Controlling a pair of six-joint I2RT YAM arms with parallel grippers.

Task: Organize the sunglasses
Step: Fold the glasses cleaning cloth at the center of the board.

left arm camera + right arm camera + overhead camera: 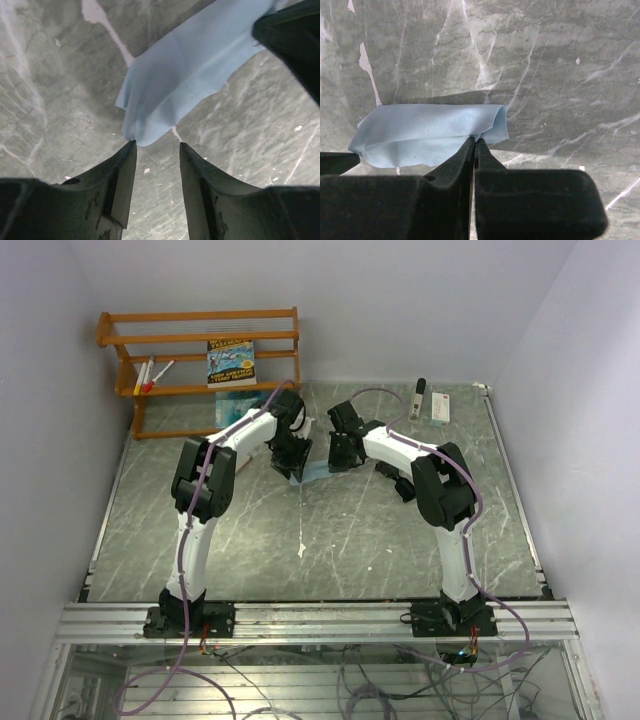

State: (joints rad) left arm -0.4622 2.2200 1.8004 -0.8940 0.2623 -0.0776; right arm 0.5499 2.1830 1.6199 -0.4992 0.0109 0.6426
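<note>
at the far middle of the table: a pale blue cloth (303, 474) is held up by one edge between the two arms, its free corner hanging low over the marbled table (330, 540).
right gripper (474, 144): closed tight on a folded edge of the cloth; no gap is seen between its fingers.
left gripper (157, 147): parted by a moderate gap, nothing held; the drooping corner lies just ahead of its fingertips.
handling: the cloth is judged very light, thin and limp; sagging and folding are to be expected wherever it is unsupported.
hold: the free corner is best pinched well in from its tip.
sunglasses: not clearly made out in these views.
</note>
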